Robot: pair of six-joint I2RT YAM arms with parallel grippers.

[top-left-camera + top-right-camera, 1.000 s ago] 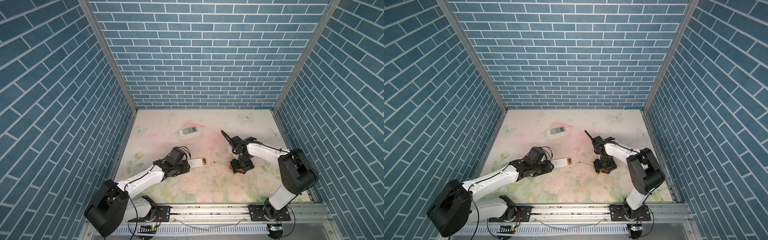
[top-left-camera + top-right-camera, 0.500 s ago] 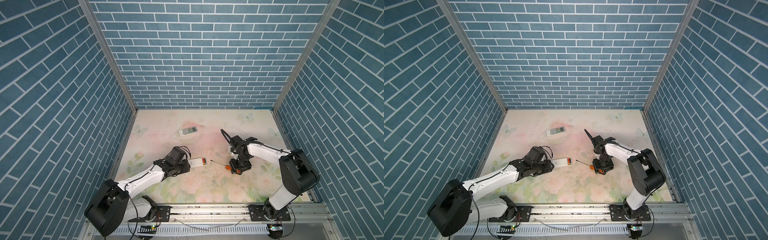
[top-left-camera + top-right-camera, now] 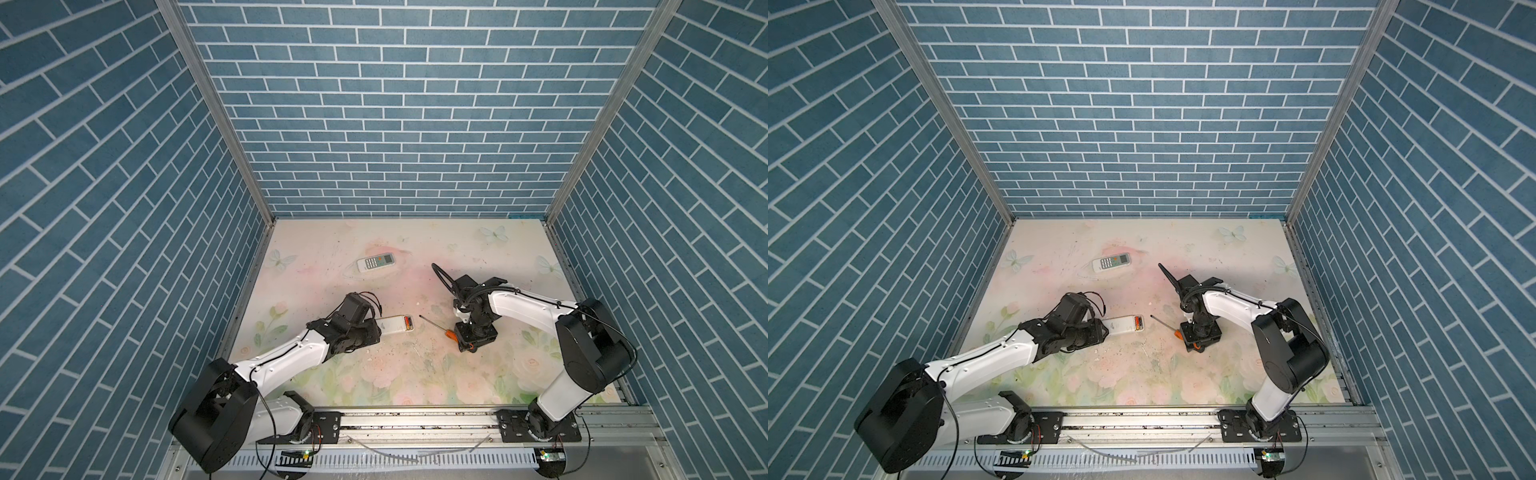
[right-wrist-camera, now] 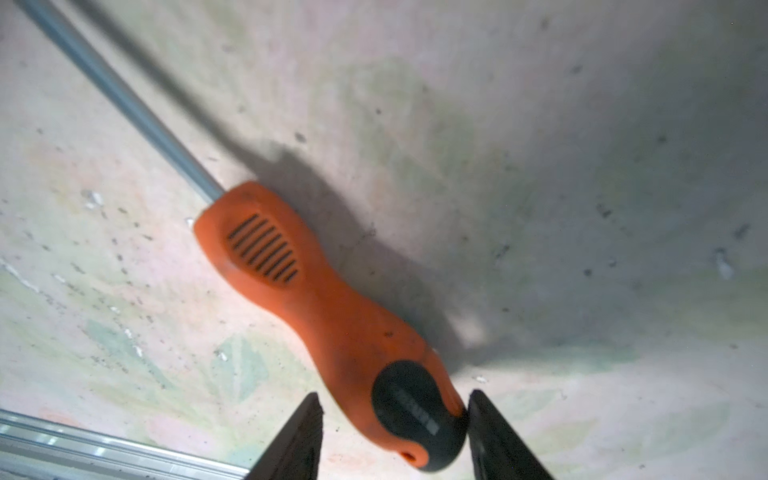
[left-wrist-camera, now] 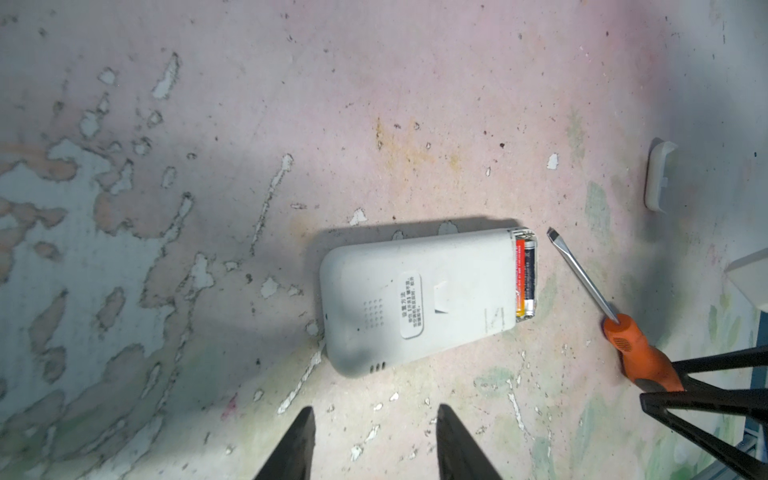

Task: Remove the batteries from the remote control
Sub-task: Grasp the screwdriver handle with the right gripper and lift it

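The white remote control (image 5: 415,299) lies face down on the floral mat, and both top views show it (image 3: 392,324) (image 3: 1121,325). Its end compartment is uncovered, with two batteries (image 5: 525,278) side by side in it, one red-orange and one black. My left gripper (image 5: 375,409) is open just short of the remote's rounded end, holding nothing. An orange-handled screwdriver (image 4: 291,282) lies on the mat with its blade tip close to the batteries. My right gripper (image 4: 395,397) straddles the handle's black butt. One finger touches it and a gap remains at the other.
A second white remote (image 3: 376,262) lies face up farther back on the mat. A small white plastic cover (image 5: 658,176) rests on the mat beyond the screwdriver's tip. Brick-patterned walls close in three sides. A metal rail (image 3: 415,424) runs along the front.
My right gripper's jaws have narrowed around the screwdriver's handle end. The screwdriver has slid slightly left toward the remote. The left arm has not moved.
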